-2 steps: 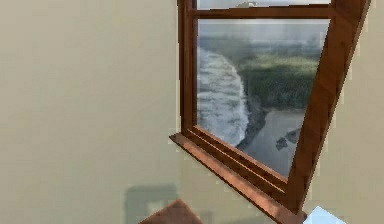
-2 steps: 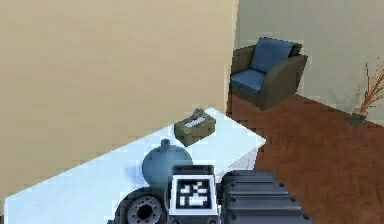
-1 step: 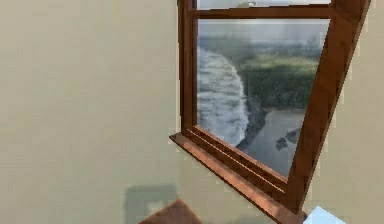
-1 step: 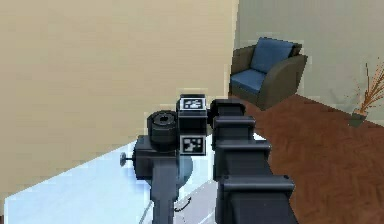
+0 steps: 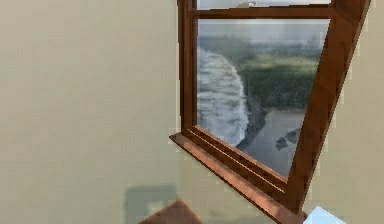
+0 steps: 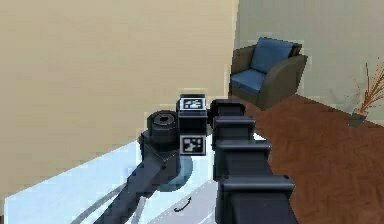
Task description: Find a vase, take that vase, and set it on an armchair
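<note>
Your tool (image 6: 128,192) shows against the pale table (image 6: 60,190); you cannot tell whether it grips anything. The armchair (image 6: 266,68) stands in the corner, well past the table's far edge. Near it on the floor (image 6: 300,140) stands a pot of twigs (image 6: 360,112), possibly the vase. Confirm that by driving closer before reaching.

No readable text, numbers or signs anywhere.

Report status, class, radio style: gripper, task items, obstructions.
Gripper against pale tabletop, load cannot tell. Armchair upright on wood floor. Twig-filled pot right of it, maybe the vase.
</note>
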